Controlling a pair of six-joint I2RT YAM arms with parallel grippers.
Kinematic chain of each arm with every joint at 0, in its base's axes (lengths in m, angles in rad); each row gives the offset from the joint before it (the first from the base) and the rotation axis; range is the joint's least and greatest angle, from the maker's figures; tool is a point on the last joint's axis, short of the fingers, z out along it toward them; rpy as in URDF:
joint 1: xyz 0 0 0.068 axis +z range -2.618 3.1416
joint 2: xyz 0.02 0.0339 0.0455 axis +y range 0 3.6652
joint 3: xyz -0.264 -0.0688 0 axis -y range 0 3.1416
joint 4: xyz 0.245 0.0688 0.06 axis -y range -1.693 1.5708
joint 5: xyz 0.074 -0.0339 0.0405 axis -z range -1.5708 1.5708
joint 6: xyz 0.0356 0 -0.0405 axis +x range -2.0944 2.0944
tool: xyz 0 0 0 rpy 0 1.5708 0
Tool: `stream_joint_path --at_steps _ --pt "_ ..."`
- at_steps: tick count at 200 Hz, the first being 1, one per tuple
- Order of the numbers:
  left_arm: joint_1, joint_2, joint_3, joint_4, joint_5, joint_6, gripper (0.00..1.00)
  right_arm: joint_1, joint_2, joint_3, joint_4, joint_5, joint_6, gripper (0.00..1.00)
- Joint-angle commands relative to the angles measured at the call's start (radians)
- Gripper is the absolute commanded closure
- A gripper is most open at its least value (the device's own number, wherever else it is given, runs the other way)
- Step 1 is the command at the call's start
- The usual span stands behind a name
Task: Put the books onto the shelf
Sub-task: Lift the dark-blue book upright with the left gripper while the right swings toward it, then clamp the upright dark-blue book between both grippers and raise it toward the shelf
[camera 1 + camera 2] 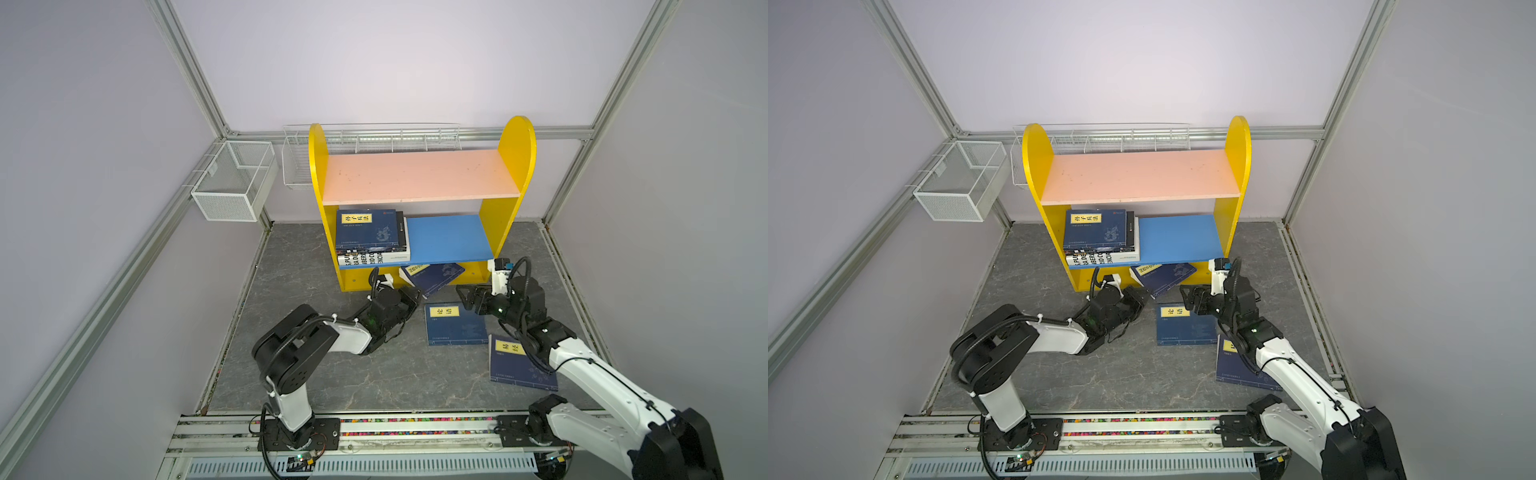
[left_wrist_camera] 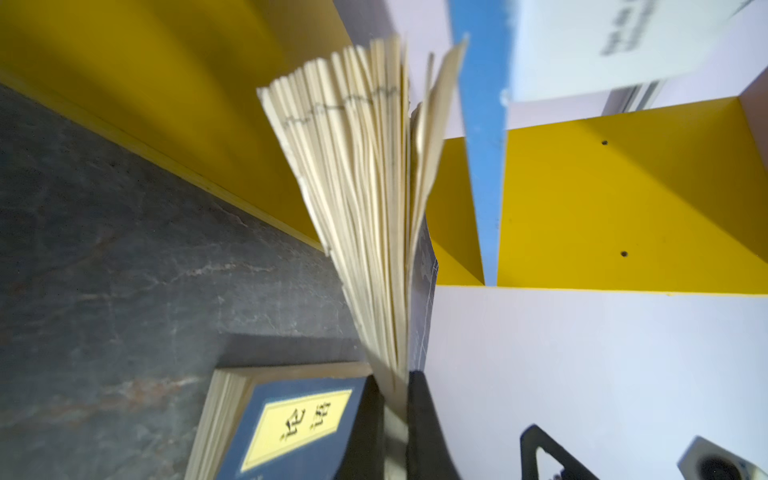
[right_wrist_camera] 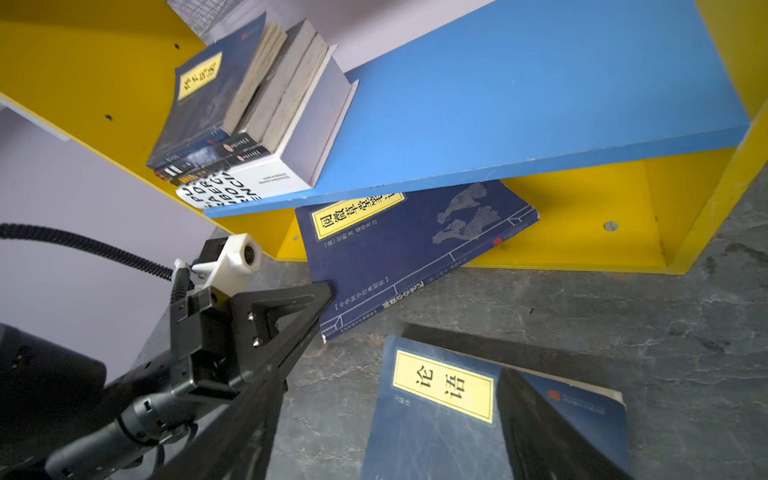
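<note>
The left gripper (image 1: 415,297) clamps the tilted navy book (image 1: 434,277), jaws tight; the shelf's (image 1: 515,166) six o'clock. The right gripper (image 1: 462,298) gapes, jaws empty.

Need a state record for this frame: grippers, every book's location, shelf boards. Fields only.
left gripper: shut on tilted navy blue book with yellow label, its far end under the blue lower board
right gripper: open, empty, apart from that book
blue lower board: stack at left end; top navy book, black-spined pair, thick white book at bottom
grey stone-pattern tabletop: flat navy book near the right gripper; flat navy book partly under the right arm
pink upper board: no books
</note>
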Motion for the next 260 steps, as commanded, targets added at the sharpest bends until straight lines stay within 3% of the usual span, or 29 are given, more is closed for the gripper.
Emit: stream_joint_path --at_steps 1,38,54,77,99,131,169,223,260 --pt "0.001 -0.139 -0.068 -0.137 0.039 0.024 1.0 -0.013 -0.018 0.07 -0.101 -0.037 -0.021 0.12" --pt "0.012 -0.468 0.017 -0.71 0.134 0.25 1.0 -0.03 -0.04 0.157 -0.194 -0.124 -0.005 0.01" --pt "0.021 -0.617 0.083 -0.95 0.116 0.381 1.0 -0.038 -0.037 0.212 -0.269 -0.206 -0.014 0.0" --pt "0.055 -0.81 0.168 -1.179 0.1 0.51 1.0 -0.043 -0.034 0.269 -0.311 -0.375 0.005 0.03" --pt "0.1 -0.918 0.26 -1.33 0.13 0.616 1.0 -0.039 -0.039 0.245 -0.199 -0.552 0.112 0.05" --pt "0.122 -0.919 0.373 -1.417 0.241 0.733 1.0 -0.016 -0.054 0.197 -0.095 -0.649 0.188 0.04" --pt "0.125 -0.889 0.441 -1.382 0.374 0.816 1.0 0.003 -0.071 0.191 -0.05 -0.693 0.221 0.0" --pt "0.133 -0.885 0.487 -1.333 0.476 0.855 1.0 0.008 -0.003 0.19 -0.011 -0.756 0.275 0.22" --pt "0.136 -0.895 0.498 -1.332 0.489 0.859 1.0 0.012 0.007 0.175 -0.024 -0.736 0.272 0.26"
